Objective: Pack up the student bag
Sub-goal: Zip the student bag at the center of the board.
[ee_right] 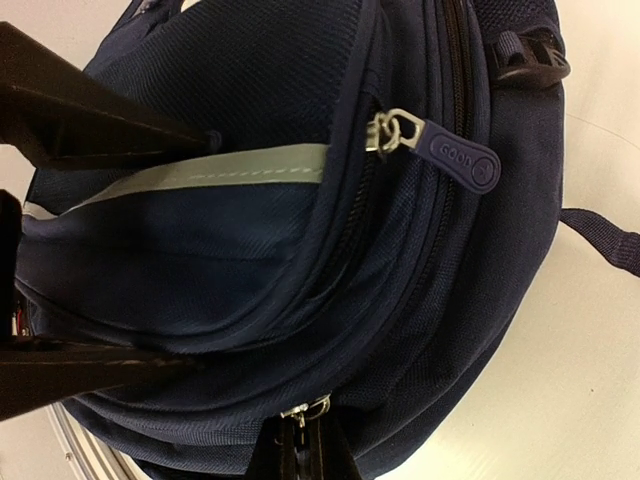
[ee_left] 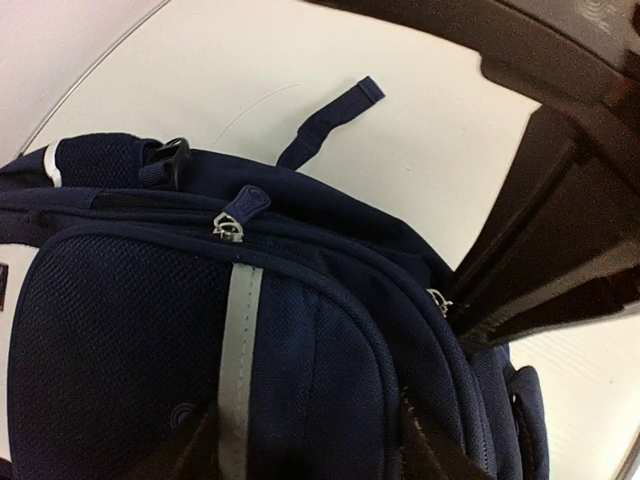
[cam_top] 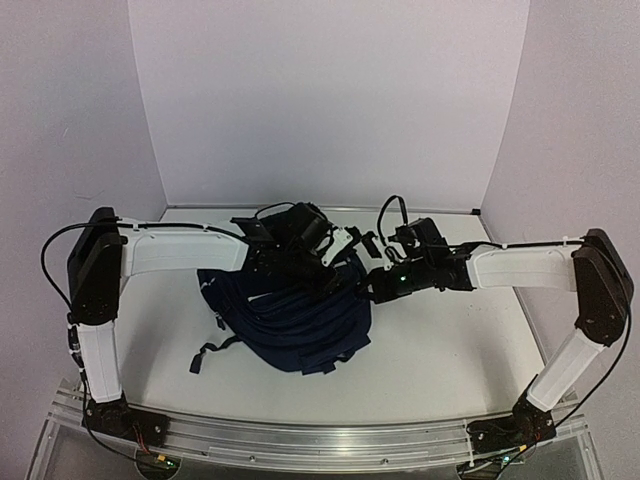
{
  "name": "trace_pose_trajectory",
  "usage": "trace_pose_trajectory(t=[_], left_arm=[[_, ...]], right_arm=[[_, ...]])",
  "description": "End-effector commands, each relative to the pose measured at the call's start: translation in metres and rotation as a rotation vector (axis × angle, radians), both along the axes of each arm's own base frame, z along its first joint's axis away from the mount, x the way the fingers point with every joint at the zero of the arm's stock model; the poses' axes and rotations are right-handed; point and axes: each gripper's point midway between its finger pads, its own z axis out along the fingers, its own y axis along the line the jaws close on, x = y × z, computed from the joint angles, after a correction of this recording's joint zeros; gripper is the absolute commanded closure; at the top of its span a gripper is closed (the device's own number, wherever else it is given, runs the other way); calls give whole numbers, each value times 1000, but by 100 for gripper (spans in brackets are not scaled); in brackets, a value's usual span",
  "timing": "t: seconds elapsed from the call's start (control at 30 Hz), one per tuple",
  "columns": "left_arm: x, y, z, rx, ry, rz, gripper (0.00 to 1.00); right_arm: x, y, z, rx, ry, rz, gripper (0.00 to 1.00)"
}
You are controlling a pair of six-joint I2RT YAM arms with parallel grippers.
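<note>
- The student bag (cam_top: 300,320) lies on the table (cam_top: 450,340) with its front pocket facing up, directly beneath the left gripper (ee_left: 305,440). That gripper's fingers stand well apart on either side of the grey strip (ee_right: 220,170) and grip nothing.
- The right gripper (ee_right: 302,455) is pinched tight on a zip pull (ee_right: 303,410) at its fingertips.
- The likely step is unzipping. It is best done by drawing the pull along the curved track rather than upward, while the left hand presses down on the fabric below it as a brace.
- A second zip pull (ee_right: 455,155), off to the side of the right fingers, sits untouched. No compartment shows its contents.
</note>
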Motion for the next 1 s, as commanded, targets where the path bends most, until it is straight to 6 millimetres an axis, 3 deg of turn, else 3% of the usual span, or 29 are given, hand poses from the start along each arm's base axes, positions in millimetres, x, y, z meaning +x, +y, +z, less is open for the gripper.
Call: trace_pose_trajectory(t=[0.0,0.1,0.17,0.33,0.5,0.73,0.97], left_arm=[[21,3,11,66,-149,81,64],[17,10,9,68,-152,85,91],[8,13,12,43,-152,55,100],[-43,14,24,-80,-89,-168,100],[-73,21,33,-103,0,-263,100],[-104,25,45,-176,88,-346,100],[-124,30,61,-237,118,-391,100]], right_arm=[[2,10,44,102,-112,7,100],[7,-3,43,60,-131,-51,100],[11,-16,38,-1,-141,-94,100],[28,-53,39,-119,-180,-171,100],[38,-62,44,-229,-194,-144,100],[54,-54,79,-264,-307,-80,100],[77,-44,73,-367,-371,6,100]])
